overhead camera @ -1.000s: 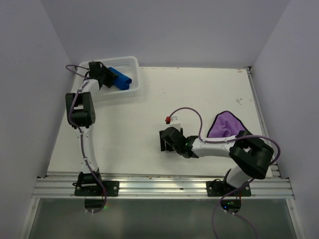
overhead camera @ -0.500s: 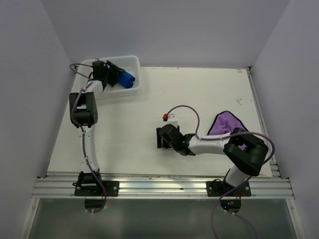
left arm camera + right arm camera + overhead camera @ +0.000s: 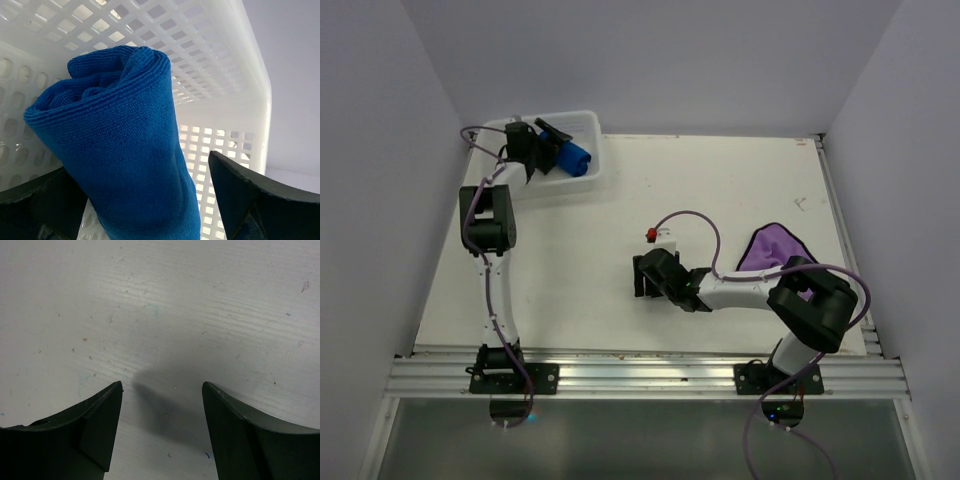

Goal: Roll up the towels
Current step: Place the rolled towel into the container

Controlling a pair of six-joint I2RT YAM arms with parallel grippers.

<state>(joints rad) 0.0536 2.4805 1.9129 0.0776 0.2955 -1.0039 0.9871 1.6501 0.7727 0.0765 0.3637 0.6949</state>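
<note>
Lying on scuffed white table, purple towel; pale walls around.

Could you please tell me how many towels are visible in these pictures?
2. The blue towel lies rolled in the white basket at the far left corner of the table. The purple towel lies unrolled near the right edge, partly hidden behind the right arm. No other towel shows.

Two towels, one basket
</note>
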